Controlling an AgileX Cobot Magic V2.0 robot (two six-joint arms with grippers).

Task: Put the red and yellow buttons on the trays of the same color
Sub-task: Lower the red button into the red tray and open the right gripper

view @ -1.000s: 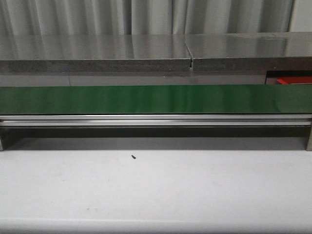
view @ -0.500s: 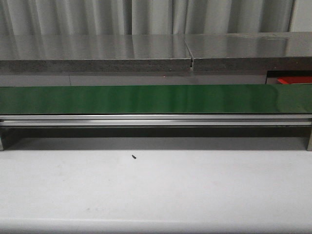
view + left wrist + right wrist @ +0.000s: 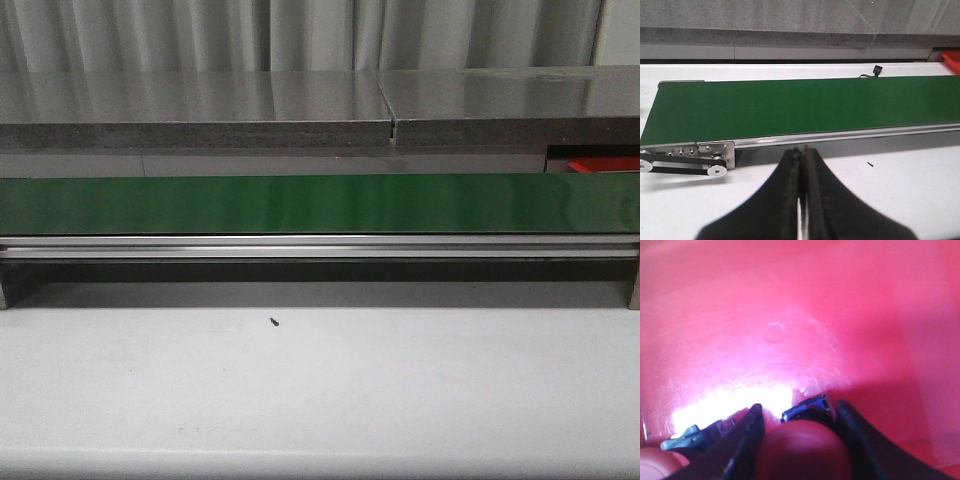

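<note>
A: Where's the button (image 3: pixel 802 442)?
B: Pinched in the right gripper (image 3: pixel 799 440), just above the red tray (image 3: pixel 790 315). Release now. The left gripper (image 3: pixel 802 165), closed and empty, hangs near the belt (image 3: pixel 800 107).

You see only a corner of the red tray (image 3: pixel 606 163) at the front view's edge. The speck (image 3: pixel 273 322) on the table is too small to identify. The button (image 3: pixel 802 447) is cropped and in shade.
</note>
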